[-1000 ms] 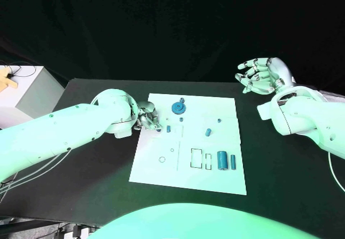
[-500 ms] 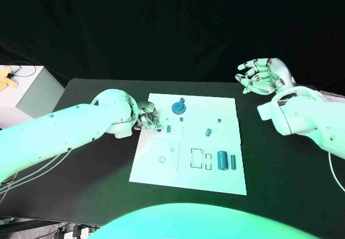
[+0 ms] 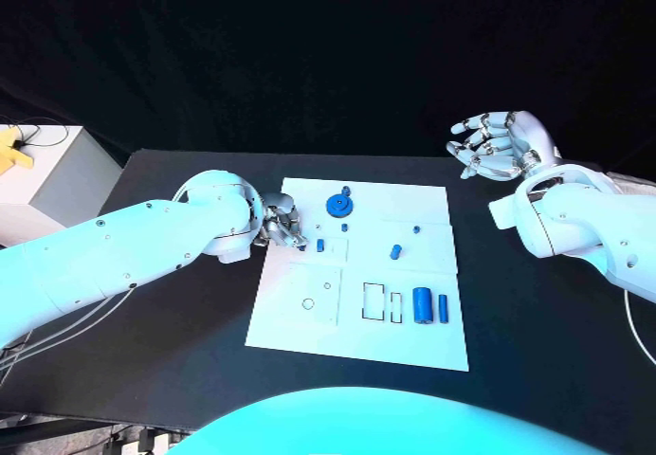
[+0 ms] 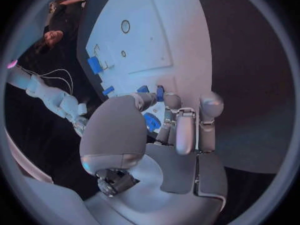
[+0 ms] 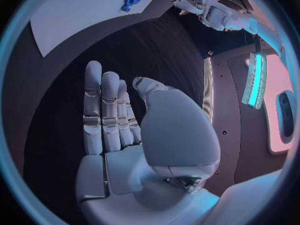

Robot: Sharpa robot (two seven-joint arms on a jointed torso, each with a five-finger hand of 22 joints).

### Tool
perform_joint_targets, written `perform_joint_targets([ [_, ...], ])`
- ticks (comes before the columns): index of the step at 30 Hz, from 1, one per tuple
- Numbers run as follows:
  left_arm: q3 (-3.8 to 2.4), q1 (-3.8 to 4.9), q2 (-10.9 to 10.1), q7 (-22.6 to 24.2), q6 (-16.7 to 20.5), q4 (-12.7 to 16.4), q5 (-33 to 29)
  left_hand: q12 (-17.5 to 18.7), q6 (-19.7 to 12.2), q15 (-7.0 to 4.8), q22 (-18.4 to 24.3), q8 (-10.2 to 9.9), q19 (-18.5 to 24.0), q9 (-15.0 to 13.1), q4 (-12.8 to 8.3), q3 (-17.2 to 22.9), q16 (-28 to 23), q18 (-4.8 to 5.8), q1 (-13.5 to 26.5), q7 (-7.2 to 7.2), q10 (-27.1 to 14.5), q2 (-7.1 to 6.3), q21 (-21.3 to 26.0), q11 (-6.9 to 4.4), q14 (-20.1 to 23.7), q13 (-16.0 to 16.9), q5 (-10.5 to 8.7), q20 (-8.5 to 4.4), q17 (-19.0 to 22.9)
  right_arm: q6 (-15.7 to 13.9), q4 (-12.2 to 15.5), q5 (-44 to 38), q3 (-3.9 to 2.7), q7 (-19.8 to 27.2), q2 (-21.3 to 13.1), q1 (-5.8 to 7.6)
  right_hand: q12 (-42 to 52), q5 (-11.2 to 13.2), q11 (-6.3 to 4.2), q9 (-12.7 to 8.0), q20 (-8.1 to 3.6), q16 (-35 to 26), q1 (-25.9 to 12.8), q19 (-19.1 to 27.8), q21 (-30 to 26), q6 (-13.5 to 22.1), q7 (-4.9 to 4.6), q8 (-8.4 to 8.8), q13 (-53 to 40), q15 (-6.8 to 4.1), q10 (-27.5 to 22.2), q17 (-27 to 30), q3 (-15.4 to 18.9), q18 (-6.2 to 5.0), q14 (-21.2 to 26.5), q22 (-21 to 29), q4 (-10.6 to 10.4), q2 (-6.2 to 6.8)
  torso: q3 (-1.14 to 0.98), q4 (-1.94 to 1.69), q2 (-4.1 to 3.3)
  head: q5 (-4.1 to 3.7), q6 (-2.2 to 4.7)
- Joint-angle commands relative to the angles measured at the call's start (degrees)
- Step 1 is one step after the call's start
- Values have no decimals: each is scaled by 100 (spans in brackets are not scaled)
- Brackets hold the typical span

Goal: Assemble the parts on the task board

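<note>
Left hand [image 3: 283,227] sits at the white board's [image 3: 308,327] edge, fingers curled, can't tell if it's holding anything. Right hand [image 3: 495,144] is up off the table, empty, fingers apart.

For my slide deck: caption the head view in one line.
Left hand works at the task board's left edge beside a small blue part, while the right hand waits raised and open beyond the table.

A robotics lab: black-draped backdrop [image 3: 328,66], black table [image 3: 178,379], white equipment box [image 3: 55,175] with cables.
</note>
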State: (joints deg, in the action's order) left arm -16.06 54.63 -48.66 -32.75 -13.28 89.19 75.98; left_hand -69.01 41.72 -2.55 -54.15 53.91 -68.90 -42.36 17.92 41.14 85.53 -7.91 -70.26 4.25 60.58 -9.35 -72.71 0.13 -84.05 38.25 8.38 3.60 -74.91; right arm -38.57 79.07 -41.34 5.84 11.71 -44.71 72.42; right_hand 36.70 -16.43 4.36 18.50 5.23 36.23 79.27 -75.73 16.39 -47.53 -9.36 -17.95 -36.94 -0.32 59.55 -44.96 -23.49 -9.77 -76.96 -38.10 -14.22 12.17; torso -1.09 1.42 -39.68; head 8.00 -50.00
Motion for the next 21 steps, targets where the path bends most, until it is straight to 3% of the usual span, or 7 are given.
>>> perform_joint_targets([
  [1,-1,-3,5,33,48,2,162,-43,36,-44,-5,43,-40,-81,-932,973,35,75,-43,-2,61,-12,-23,8,-196,21,14,-10,-485,88,6,-5,-1,16,1,-2,-21,18,-12,6,0,-26,26,-38,-29,-36,0,-28,8,-7,-2,-9,-16,-62,-40,10,7,-3,4,-1,2,2,0],
  [21,0,-3,29,6,-103,6,-63,-57,63,-52,-3,54,-42,-81,-953,1022,55,74,-19,-10,109,-28,-26,-1,-219,35,17,-17,-528,114,2,-16,-1,0,2,-4,-29,-21,-13,7,0,-60,32,-44,-53,-33,-1,-29,27,-7,-12,-16,-34,-62,-39,35,24,-6,-9,8,2,-10,0],
])
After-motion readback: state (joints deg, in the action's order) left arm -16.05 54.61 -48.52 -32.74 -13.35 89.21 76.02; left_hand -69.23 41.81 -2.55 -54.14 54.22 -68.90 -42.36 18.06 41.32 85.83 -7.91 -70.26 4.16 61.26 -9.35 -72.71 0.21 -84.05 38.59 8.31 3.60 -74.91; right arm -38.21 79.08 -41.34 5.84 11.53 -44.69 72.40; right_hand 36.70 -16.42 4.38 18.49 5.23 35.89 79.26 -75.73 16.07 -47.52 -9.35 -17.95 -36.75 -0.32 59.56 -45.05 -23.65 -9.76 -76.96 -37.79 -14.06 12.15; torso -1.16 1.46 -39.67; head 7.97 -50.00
